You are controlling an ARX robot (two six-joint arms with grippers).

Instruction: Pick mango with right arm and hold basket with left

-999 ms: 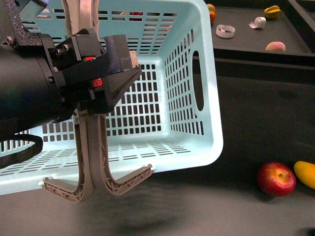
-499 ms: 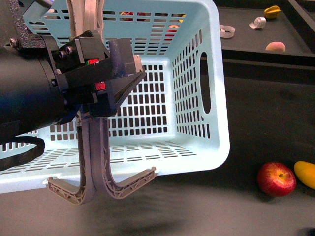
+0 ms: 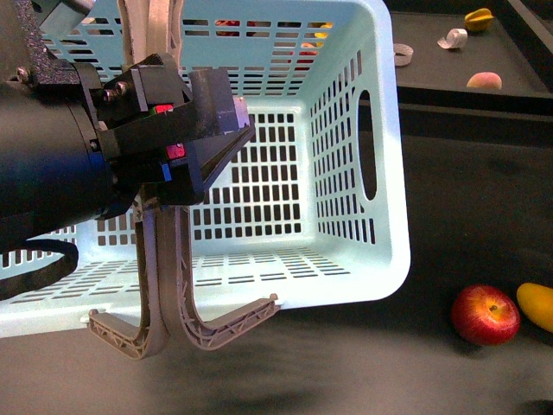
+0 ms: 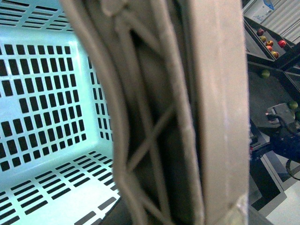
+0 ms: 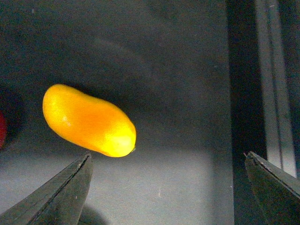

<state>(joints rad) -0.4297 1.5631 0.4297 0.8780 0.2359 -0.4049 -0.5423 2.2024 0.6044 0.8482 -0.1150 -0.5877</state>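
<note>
The light blue basket (image 3: pixel 346 130) fills the left and middle of the front view, tilted and lifted by its two grey-brown handles (image 3: pixel 160 285). My left gripper (image 3: pixel 186 130) is shut on those handles; in the left wrist view the handles (image 4: pixel 187 117) fill the frame with the basket's slotted wall (image 4: pixel 42 93) behind. The yellow-orange mango (image 3: pixel 537 304) lies at the right edge, beside a red apple (image 3: pixel 486 315). In the right wrist view the mango (image 5: pixel 88 120) lies on the dark table, just beyond one finger. My right gripper (image 5: pixel 166 161) is open and empty above the table.
A dark raised tray (image 3: pixel 449 86) at the back right holds a yellow star-shaped fruit (image 3: pixel 477 17), a peach-coloured fruit (image 3: pixel 484 81) and white tape rolls (image 3: pixel 451 38). A dark raised edge (image 5: pixel 243 93) runs beside the right gripper. Red fruit shows through the basket's far wall.
The basket has shifted right and swung a little in my left gripper's hold. The mango and apple have not moved.
</note>
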